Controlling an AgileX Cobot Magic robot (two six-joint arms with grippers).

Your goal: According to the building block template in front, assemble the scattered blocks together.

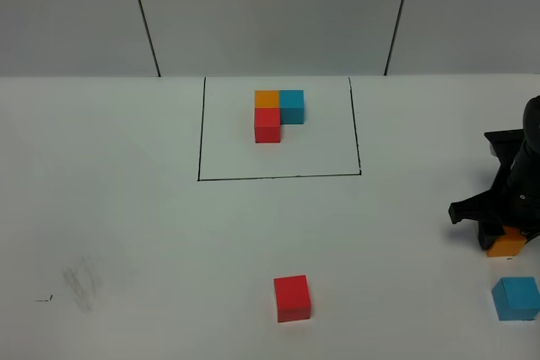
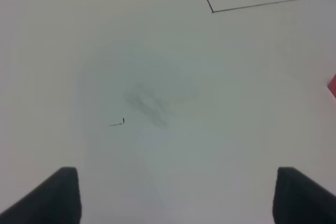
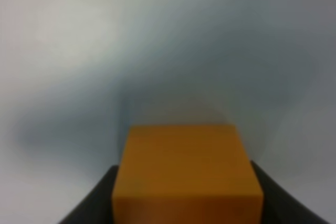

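Note:
The template (image 1: 278, 115) is an L of orange, blue and red cubes inside a black-line rectangle at the back middle. A loose red cube (image 1: 292, 298) lies near the front middle; its edge shows in the left wrist view (image 2: 333, 85). A loose light blue cube (image 1: 515, 298) sits at the front right. Just behind it, my right gripper (image 1: 504, 240) is shut on the orange cube (image 1: 507, 245), which fills the space between the fingers in the right wrist view (image 3: 186, 174). My left gripper (image 2: 176, 195) is open over bare table, out of the exterior view.
The white table (image 1: 126, 208) carries a grey smudge (image 1: 83, 282) and a small black mark (image 1: 42, 298) at the front left. A grey panelled wall (image 1: 270, 14) stands behind the table.

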